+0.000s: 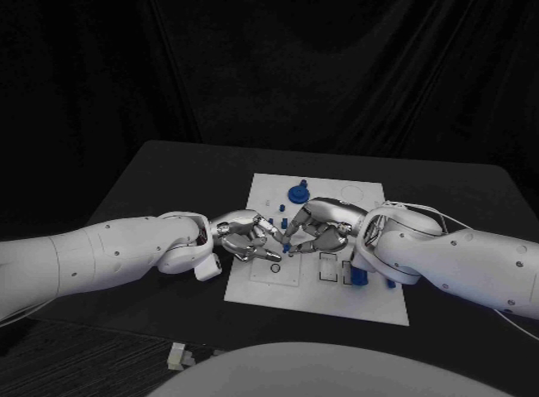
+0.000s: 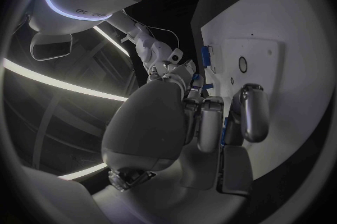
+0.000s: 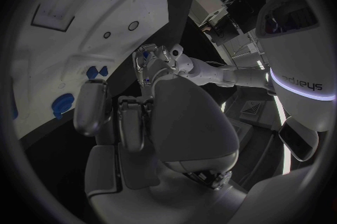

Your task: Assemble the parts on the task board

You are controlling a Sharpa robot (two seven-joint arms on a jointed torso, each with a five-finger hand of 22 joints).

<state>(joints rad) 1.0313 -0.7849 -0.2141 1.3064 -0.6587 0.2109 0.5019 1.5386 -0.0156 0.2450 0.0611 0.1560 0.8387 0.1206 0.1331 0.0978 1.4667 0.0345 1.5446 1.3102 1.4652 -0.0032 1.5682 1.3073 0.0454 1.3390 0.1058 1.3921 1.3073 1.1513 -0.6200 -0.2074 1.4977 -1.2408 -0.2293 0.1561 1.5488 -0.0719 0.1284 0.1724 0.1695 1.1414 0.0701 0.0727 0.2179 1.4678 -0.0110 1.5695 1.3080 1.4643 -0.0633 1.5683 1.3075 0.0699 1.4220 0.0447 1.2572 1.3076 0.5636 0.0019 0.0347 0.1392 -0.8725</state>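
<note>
Both hands meet over the board (image 1: 323, 289). The left hand (image 1: 248, 238) and right hand (image 1: 317, 229) curl their fingers toward each other around a small blue part (image 1: 288, 246) between their fingertips; which hand grips it I cannot tell. Another blue part (image 1: 298, 193) stands beyond them.

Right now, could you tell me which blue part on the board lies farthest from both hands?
The blue part standing near the task board's far edge; the others sit beside the hands or by the right wrist.
</note>
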